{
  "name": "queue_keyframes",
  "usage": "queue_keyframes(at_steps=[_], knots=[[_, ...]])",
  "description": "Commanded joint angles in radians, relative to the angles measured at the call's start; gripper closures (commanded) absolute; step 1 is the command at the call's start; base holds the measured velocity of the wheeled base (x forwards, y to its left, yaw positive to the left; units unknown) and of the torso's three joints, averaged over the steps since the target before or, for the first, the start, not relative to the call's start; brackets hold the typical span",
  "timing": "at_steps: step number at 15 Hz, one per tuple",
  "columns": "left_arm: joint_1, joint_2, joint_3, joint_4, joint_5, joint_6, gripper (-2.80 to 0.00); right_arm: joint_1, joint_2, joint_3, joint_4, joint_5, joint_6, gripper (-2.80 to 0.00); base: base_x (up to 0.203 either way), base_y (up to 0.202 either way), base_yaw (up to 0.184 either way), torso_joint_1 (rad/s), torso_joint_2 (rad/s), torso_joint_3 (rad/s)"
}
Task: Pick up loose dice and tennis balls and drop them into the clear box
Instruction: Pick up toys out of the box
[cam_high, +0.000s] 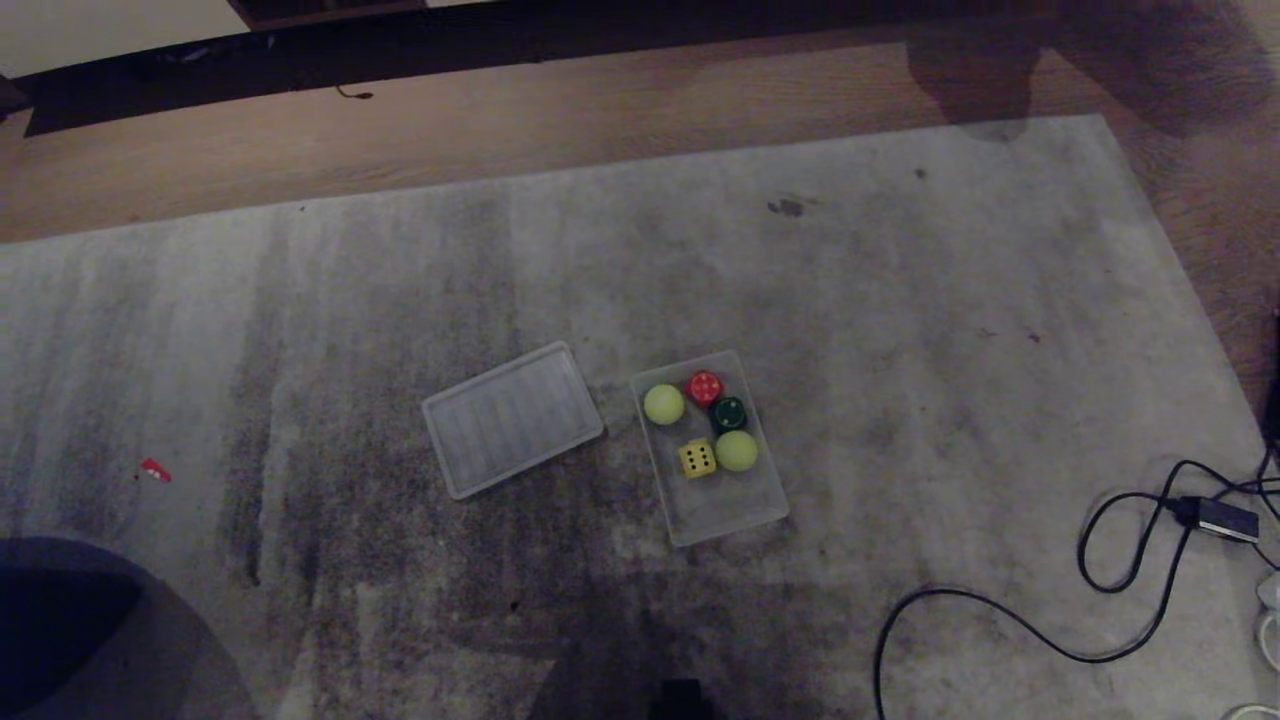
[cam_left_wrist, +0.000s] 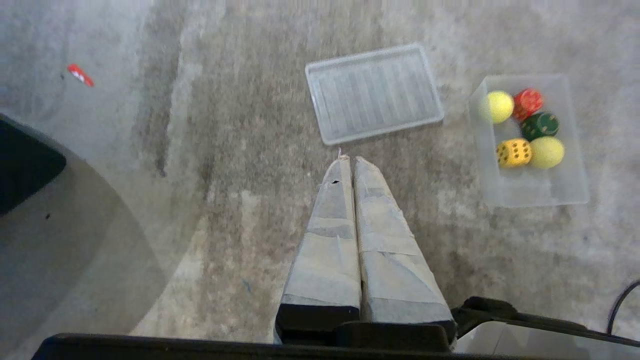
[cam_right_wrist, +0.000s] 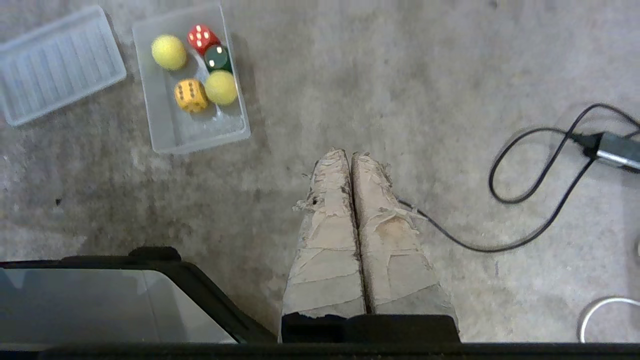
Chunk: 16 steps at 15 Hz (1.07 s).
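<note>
Left pincer (cam_left_wrist: 348, 160) closed, holding nothing, hanging above bare carpet (cam_left_wrist: 225, 200); right pincer (cam_right_wrist: 349, 155) likewise closed and empty, also over carpet. Both arms parked, neither near the goods.

Just ahead of left pincer: clear lid (cam_left_wrist: 374, 92) lying flat. Beyond and to its side: clear box (cam_left_wrist: 532, 192), holding two tennis balls (cam_left_wrist: 497, 106) (cam_left_wrist: 546, 152), red die (cam_left_wrist: 528, 101), yellow die (cam_left_wrist: 513, 152) and dark green die (cam_left_wrist: 540, 125). Everything in sight already inside, none loose on carpet, so task judged done or nearly so. Best move now probably: scan carpet for strays before any reach; if none, keep pincers clear of box to avoid knocking it.

Left wrist and head views only: small red scrap (cam_left_wrist: 80, 75) well off from left pincer, too small to identify. Right wrist view: black cable (cam_right_wrist: 540, 190) and adapter (cam_right_wrist: 617, 150) beside right pincer, plus pips on red die. Head view only: wooden floor (cam_high: 500, 130) past carpet edge; no pincer in it.
</note>
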Motion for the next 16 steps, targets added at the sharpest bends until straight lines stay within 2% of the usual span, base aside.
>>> queue_keyframes(at_steps=[1, 16], knots=[[0.000, 0.001, 0.000, -0.001, 0.001, -0.001, 0.00, 0.000, 0.003, 0.000, 0.000, 0.000, 0.000, 0.00, 0.000, 0.000, 0.000, 0.002, 0.00, 0.211], [0.000, 0.001, 0.000, -0.001, 0.001, -0.003, 0.00, 0.000, 0.002, -0.001, 0.000, 0.000, 0.002, 0.00, 0.000, 0.000, 0.000, 0.002, 0.00, 0.205]])
